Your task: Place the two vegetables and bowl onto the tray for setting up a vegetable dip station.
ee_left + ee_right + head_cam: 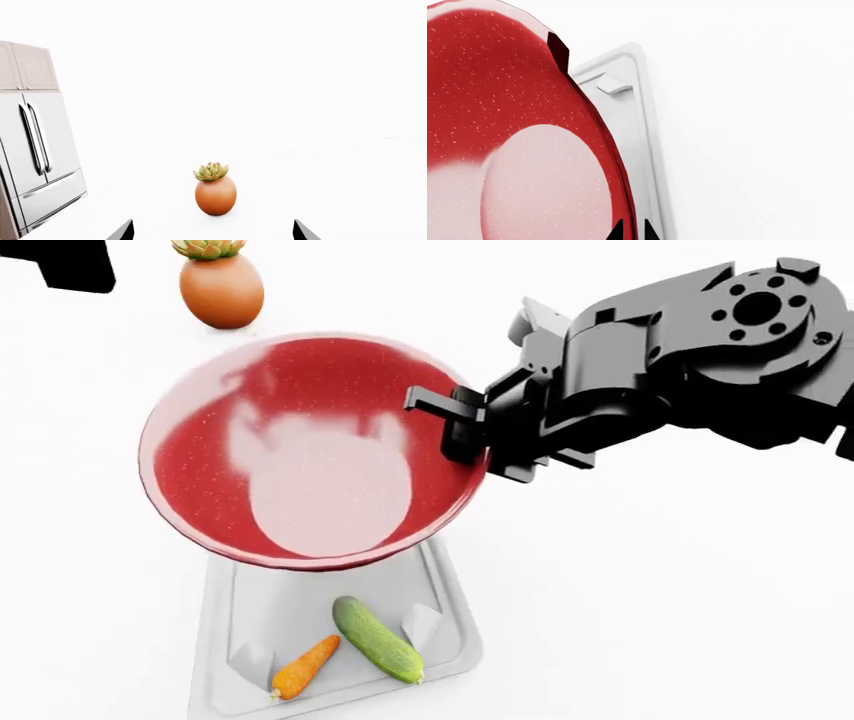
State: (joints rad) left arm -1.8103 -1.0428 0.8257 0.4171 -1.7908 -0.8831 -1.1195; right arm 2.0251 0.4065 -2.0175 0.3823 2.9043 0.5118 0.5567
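The right gripper (461, 430) has the red bowl (314, 465) pinched by its rim, fingers closed tight on the near-right edge, and the bowl hangs tilted over the far end of the white tray (447, 625), hiding most of that end from the head camera. On the tray's near end the cucumber (378, 639) and the carrot (306, 667) lie side by side, their far ends close together (whether they touch is hard to call). From the right wrist, the bowl (514, 140) fills the left of the frame, the tray's rim (644, 125) running just beside it with one corner tab showing. Over at the far left, the succulent pot (220, 285) stands well clear. The left wrist view looks straight at that pot (215, 192), a fridge (37, 165) off to one side, with the left gripper (213, 232) fingertips wide apart and holding nothing.
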